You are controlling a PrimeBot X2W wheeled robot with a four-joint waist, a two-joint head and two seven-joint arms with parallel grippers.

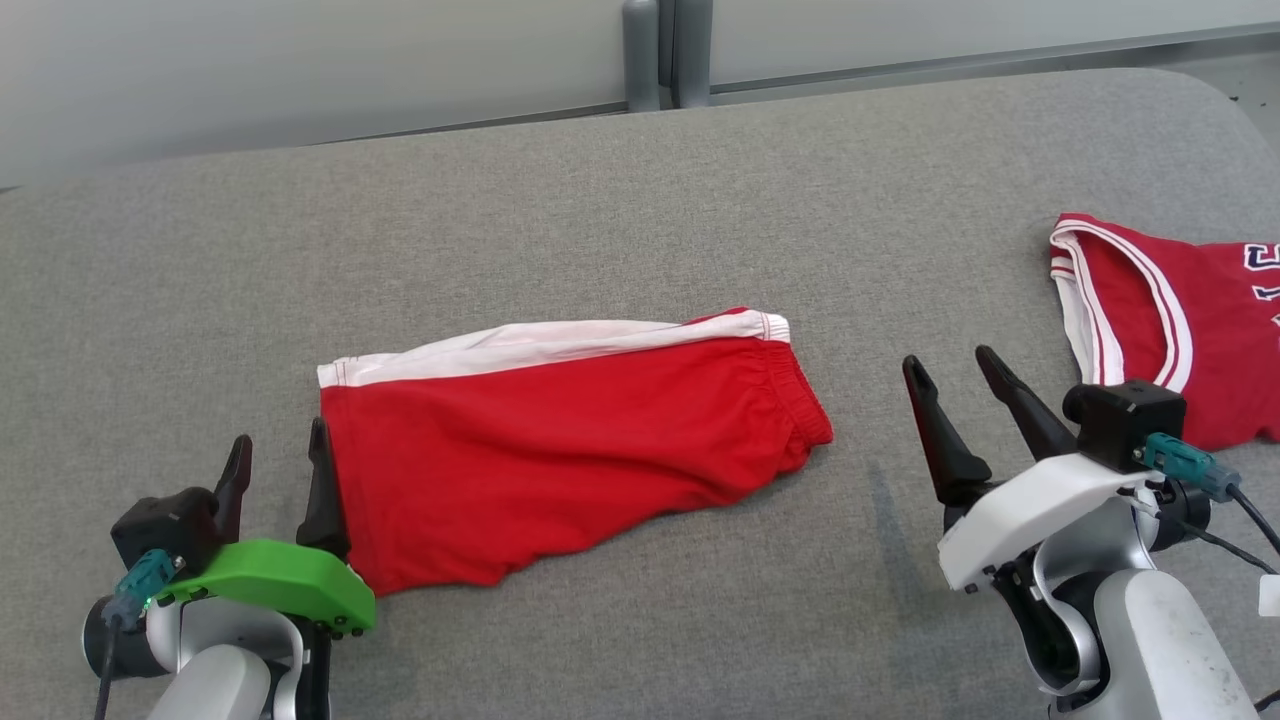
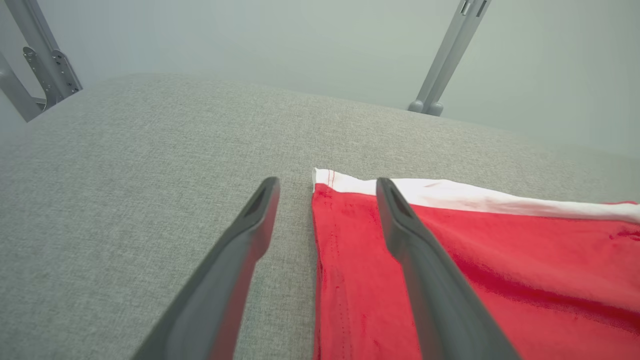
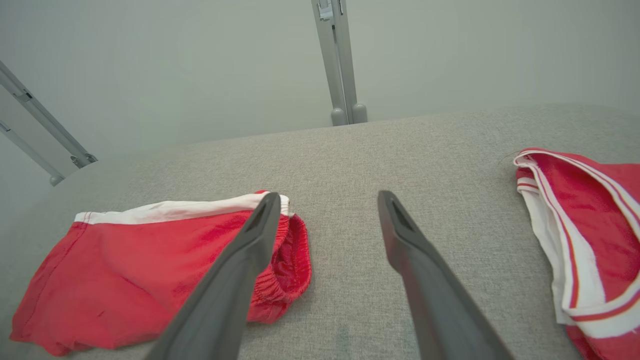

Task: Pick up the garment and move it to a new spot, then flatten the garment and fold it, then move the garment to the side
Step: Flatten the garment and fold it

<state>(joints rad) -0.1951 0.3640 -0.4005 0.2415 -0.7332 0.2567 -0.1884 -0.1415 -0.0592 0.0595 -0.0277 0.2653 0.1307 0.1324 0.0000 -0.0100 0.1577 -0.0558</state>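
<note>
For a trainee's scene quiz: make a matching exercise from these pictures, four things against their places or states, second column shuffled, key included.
1. shorts
2. jersey
3. left end effector
4. right end effector

A. at the right side of the table, cut off by the head view's edge
B. open, over bare grey surface between the two garments
C. mid-table, white stripe along the far edge
D. open, at the shorts' leg hem

Pairs: 1-C, 2-A, 3-D, 4-B.

I can see a red jersey (image 1: pixel 1210 350) with white trim bunched at the right edge of the grey fabric tabletop (image 1: pixel 500 220), and a grey post (image 1: pixel 665 50) behind its far edge.
</note>
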